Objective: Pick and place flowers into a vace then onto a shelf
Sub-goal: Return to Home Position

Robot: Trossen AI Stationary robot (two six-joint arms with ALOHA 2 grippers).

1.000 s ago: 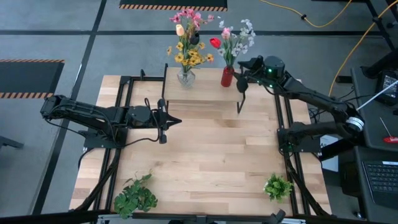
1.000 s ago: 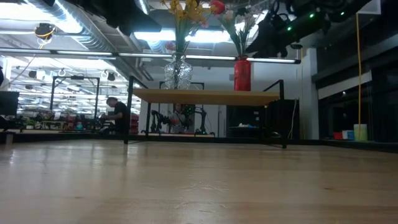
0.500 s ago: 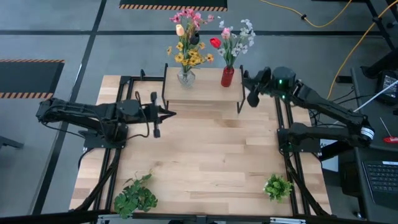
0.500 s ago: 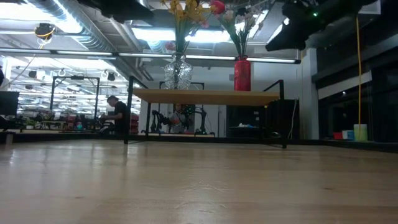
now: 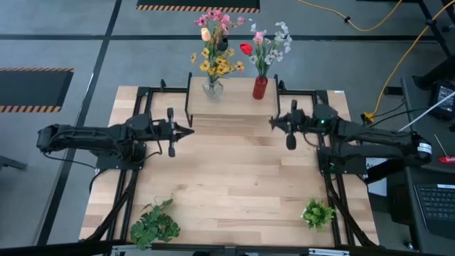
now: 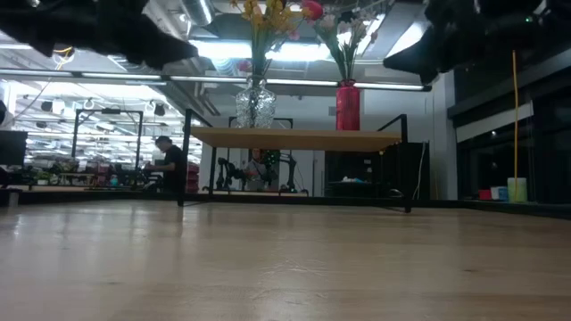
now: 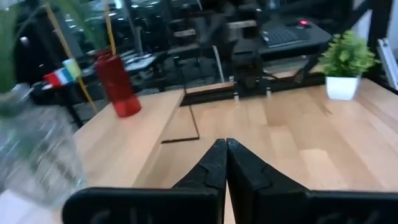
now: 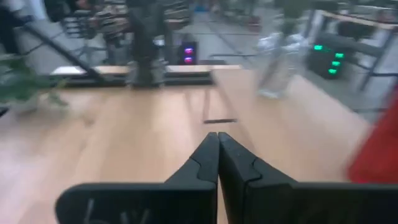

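The flowers stand in two vases on the shelf (image 5: 234,107) at the table's far edge. A yellow and pink bunch (image 5: 215,43) is in a clear glass vase (image 5: 212,87). A red, pink and white bunch (image 5: 264,44) is in a red vase (image 5: 260,87). Both vases rest on their bases on the board, as the low view shows for the shelf (image 6: 299,136). My left gripper (image 5: 190,130) is shut and empty, in front of the shelf's left end. My right gripper (image 5: 271,122) is shut and empty, in front of the shelf's right end. Each wrist view shows its fingers closed: left (image 7: 225,148), right (image 8: 217,140).
A bushy green plant (image 5: 155,224) lies at the near left, and a small potted plant (image 5: 318,213) stands at the near right. Black frame rails (image 5: 135,142) run along both table sides. A person (image 6: 169,165) shows far behind the table.
My right gripper has drawn away from the red vase, toward the table's near edge, and has turned to point toward the table's left. My left gripper has drawn back toward the table's left edge. The vases and flowers have stayed on the shelf.
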